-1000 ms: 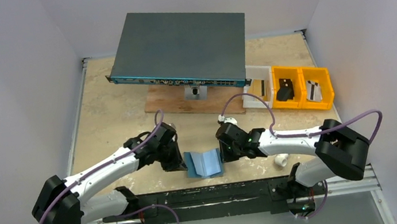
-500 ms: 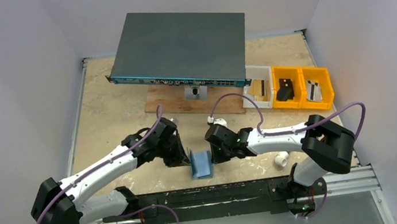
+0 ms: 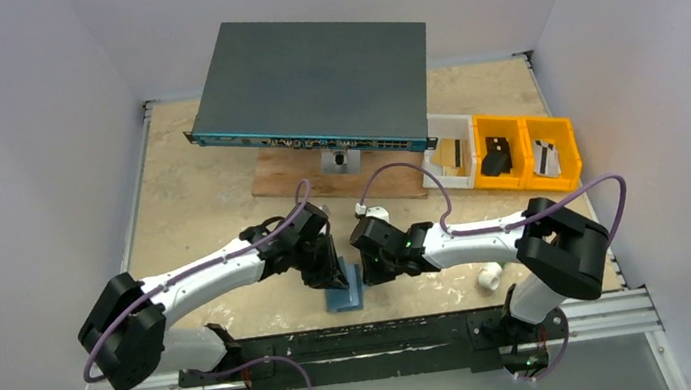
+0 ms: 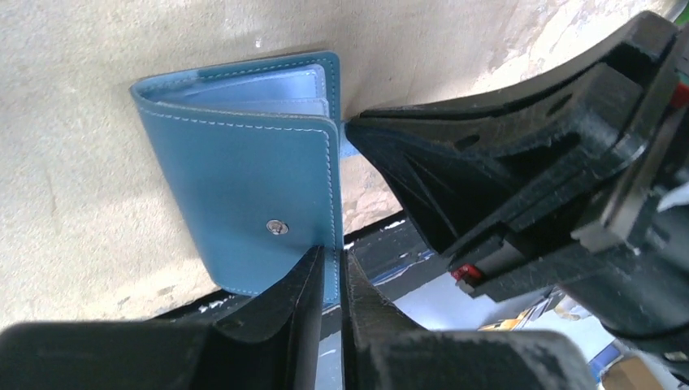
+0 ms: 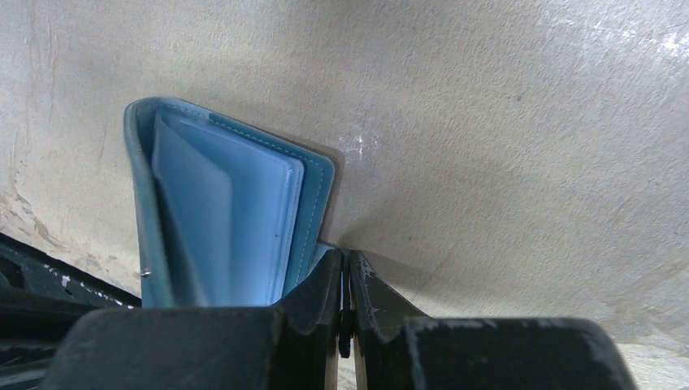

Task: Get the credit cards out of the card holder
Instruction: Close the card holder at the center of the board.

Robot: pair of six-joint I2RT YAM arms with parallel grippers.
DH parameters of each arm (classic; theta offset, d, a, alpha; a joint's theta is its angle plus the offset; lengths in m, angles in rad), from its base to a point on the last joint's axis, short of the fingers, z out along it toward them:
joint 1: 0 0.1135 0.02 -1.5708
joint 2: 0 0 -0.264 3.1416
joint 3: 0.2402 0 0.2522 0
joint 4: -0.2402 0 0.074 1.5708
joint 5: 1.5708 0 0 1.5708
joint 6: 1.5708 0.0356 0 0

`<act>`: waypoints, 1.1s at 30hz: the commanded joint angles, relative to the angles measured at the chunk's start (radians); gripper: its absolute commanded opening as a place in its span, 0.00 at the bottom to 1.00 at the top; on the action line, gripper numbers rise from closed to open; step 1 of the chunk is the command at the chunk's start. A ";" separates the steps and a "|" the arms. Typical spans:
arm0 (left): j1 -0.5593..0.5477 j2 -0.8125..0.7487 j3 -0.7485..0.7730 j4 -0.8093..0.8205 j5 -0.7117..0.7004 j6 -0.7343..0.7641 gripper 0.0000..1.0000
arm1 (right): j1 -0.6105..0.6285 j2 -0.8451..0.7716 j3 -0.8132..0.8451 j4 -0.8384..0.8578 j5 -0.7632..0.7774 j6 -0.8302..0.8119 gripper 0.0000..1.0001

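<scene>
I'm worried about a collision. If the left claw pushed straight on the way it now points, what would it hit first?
The card holder: its cover's edge sits pinched in the left claw, which would just slide further onto it. The right claw lies close beside that line; depth is unclear.

2 white-and-black arms, each trailing a purple cable [image 3: 394, 167].
The left arm [image 3: 201, 275] and right arm [image 3: 489, 242] wear glossy white shells between bulky black joint housings; the cable loops free near each wrist. Up close the fingers [image 4: 276, 321] are matte black plastic, faintly ridged.
</scene>
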 commanded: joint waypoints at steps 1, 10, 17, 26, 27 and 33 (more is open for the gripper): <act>-0.008 0.056 0.032 0.063 0.004 0.016 0.14 | 0.007 -0.003 0.019 -0.027 0.028 0.018 0.05; -0.008 0.118 0.026 0.108 0.006 0.025 0.32 | 0.009 -0.038 0.024 -0.027 0.026 0.021 0.12; -0.008 0.103 0.020 0.107 -0.008 0.028 0.39 | 0.009 -0.089 0.040 -0.067 0.048 0.025 0.25; -0.009 0.104 -0.007 0.111 -0.047 0.026 0.19 | 0.009 -0.183 0.032 -0.105 0.046 0.046 0.29; -0.009 0.109 -0.010 0.114 -0.048 0.025 0.16 | 0.009 -0.185 0.030 -0.107 0.046 0.047 0.29; -0.008 0.134 -0.017 0.115 -0.064 0.020 0.00 | 0.008 -0.212 0.000 -0.103 0.042 0.061 0.29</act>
